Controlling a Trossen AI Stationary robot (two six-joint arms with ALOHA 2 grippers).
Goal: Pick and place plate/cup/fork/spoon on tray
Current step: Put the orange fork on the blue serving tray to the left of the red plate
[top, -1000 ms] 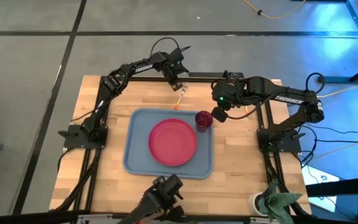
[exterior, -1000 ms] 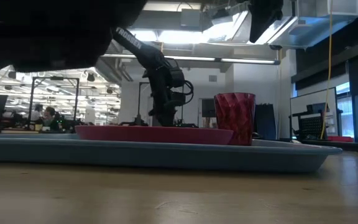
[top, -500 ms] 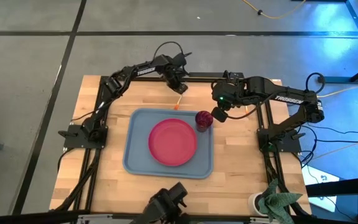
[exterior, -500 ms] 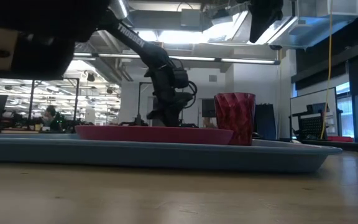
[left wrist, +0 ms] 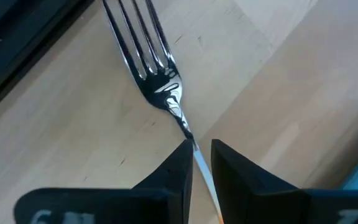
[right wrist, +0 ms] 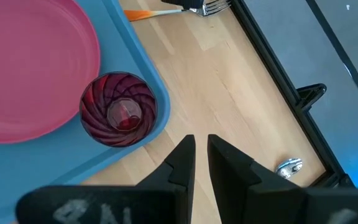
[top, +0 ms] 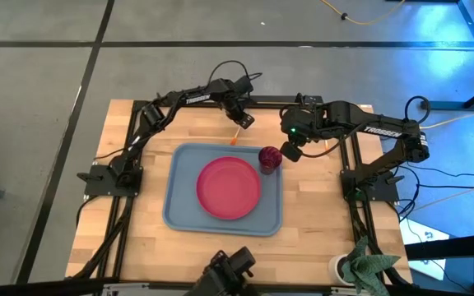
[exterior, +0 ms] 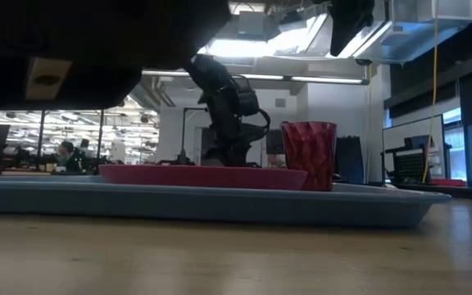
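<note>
Since a second ago the left gripper [top: 244,121] has swung from the far edge toward the tray's far rim, its fingers [left wrist: 180,163] closed to a slit just above the neck of the small silver-pronged, orange-handled fork [left wrist: 156,74], low over the wooden surface [top: 138,238]. The round pink-red plate [top: 229,187] and ribbed dark red cup [top: 270,158] sit on the blue-grey rectangular tray [top: 178,210]. The right gripper [right wrist: 201,151], fingers nearly shut and empty, waits beside the cup.

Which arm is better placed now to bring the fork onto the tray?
Left: its gripper is already right over the fork. The right gripper waits beside the cup.
</note>
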